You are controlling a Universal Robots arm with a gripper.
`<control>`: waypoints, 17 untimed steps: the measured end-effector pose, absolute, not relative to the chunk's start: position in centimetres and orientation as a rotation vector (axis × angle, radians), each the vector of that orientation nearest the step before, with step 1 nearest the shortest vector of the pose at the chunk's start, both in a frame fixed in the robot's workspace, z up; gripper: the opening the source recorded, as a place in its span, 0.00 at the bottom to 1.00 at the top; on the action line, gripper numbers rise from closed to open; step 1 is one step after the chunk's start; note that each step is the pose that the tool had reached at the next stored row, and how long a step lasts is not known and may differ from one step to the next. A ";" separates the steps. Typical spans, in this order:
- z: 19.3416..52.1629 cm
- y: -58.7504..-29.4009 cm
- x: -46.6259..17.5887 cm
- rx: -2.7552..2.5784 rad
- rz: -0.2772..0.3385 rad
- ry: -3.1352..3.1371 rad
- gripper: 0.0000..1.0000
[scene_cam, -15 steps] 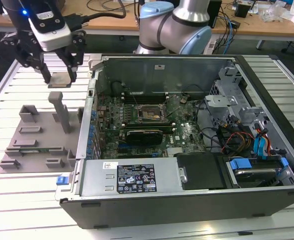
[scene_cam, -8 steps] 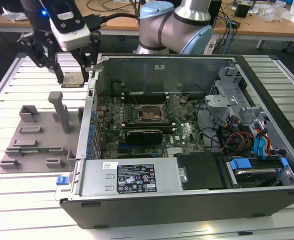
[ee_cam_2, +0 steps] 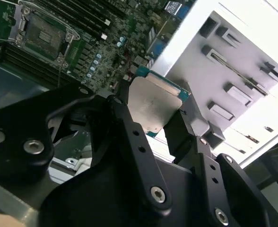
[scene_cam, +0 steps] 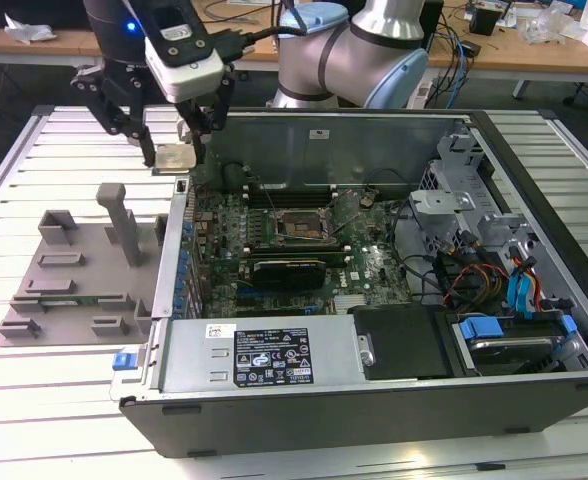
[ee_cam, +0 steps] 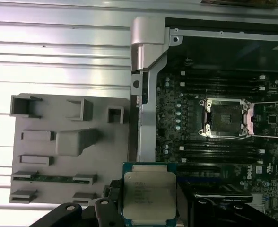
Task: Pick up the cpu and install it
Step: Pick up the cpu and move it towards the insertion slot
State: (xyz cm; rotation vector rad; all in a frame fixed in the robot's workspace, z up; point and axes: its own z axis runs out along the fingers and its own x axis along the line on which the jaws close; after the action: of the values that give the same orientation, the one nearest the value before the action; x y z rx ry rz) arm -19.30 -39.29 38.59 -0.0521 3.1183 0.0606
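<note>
The cpu, a thin square chip with a silvery top plate and green edge, hangs in the air over the case's wall on the exterior view's left. My gripper is shut on it, one black finger at each side edge. In the second wrist view the cpu sits between the fingers of the gripper. The first wrist view has the cpu level, plate up, in the gripper. The open socket lies on the motherboard, apart from the chip.
A grey plastic fixture with upright blocks lies on the slatted table beside the case. Inside the open computer case are memory slots, a drive cage, cables and a silver-grey power supply.
</note>
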 end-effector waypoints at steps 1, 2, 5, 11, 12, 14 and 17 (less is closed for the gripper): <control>38.6 -39.3 -18.9 -0.052 0.061 3.118 0.55; 38.6 -39.3 -18.3 -0.052 0.061 3.118 0.55; 38.6 -39.3 -17.2 -0.052 0.061 3.118 0.55; 38.6 -39.3 -14.3 -0.052 0.061 3.118 0.55; 38.6 -39.3 -13.7 -0.052 0.061 3.118 0.55; 38.6 -39.3 -12.3 -0.052 0.061 3.118 0.55; 38.6 -39.3 -11.1 -0.052 0.061 3.118 0.55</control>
State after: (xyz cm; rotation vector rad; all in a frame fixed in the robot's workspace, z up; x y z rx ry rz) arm -11.07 -39.29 38.58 -0.0522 3.1182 0.0606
